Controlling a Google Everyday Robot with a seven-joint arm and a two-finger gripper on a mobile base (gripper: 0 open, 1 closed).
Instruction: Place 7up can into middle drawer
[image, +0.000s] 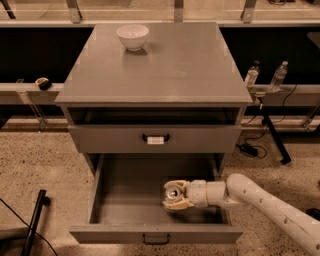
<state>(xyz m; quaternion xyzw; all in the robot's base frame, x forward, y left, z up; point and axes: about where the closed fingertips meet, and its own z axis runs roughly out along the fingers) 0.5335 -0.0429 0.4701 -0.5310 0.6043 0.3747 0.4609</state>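
The middle drawer (127, 192) is pulled open below the cabinet; its front has a small dark handle (156, 239) with no tag. My gripper (170, 196) reaches in from the right, low inside the drawer near its right front part. Its fingers are closed around the 7up can (173, 190). Only the can's silver top shows between the pale fingers; its side and its base are hidden, so I cannot tell whether it touches the drawer floor.
A white bowl (132, 36) stands at the back left of the cabinet top (165, 70). The shut drawer above has a white label on its handle (155, 139). Two bottles (265, 75) stand on a ledge at the right. A dark pole (34, 220) leans at the lower left.
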